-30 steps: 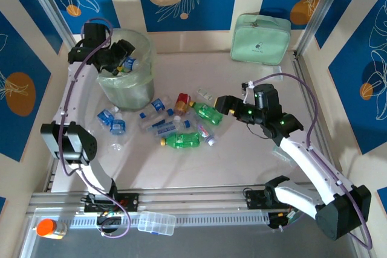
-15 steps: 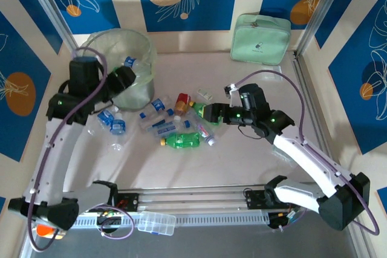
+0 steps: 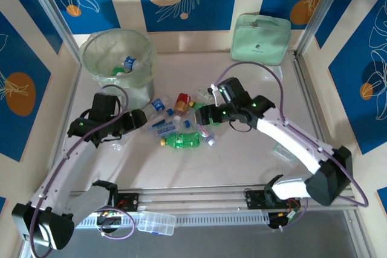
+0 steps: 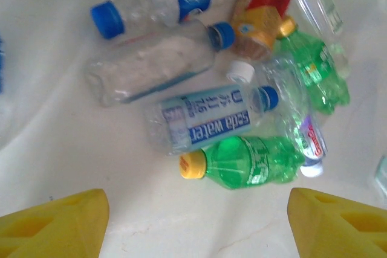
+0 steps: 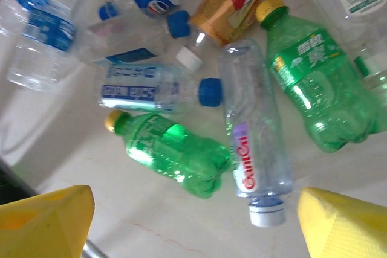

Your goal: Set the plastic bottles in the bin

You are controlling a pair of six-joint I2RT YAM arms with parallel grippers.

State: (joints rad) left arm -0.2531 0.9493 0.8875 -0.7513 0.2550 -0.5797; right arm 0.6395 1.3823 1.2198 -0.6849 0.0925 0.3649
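Note:
Several crushed plastic bottles (image 3: 175, 122) lie in a heap in the middle of the table: clear ones with blue caps, green ones, an orange-red one. The bin (image 3: 116, 67) stands at the back left, and a blue-capped bottle (image 3: 130, 63) lies inside it. My left gripper (image 3: 138, 119) hangs open at the heap's left edge. In the left wrist view the gripper (image 4: 196, 228) holds nothing, and a green bottle with a yellow cap (image 4: 248, 160) lies just ahead of it. My right gripper (image 3: 202, 115) is open over the heap's right side. The right wrist view has the gripper (image 5: 193, 228) near a clear white-capped bottle (image 5: 254, 131) and a green bottle (image 5: 172, 152).
A mint-green zip pouch (image 3: 261, 39) stands at the back right wall. A flat clear lidded box (image 3: 156, 223) rests on the front rail. Metal frame posts rise at the table's corners. Bare table lies in front of the heap.
My left arm has swung from over the bin down to above the table at the heap's left edge. My right gripper has moved left and over the heap.

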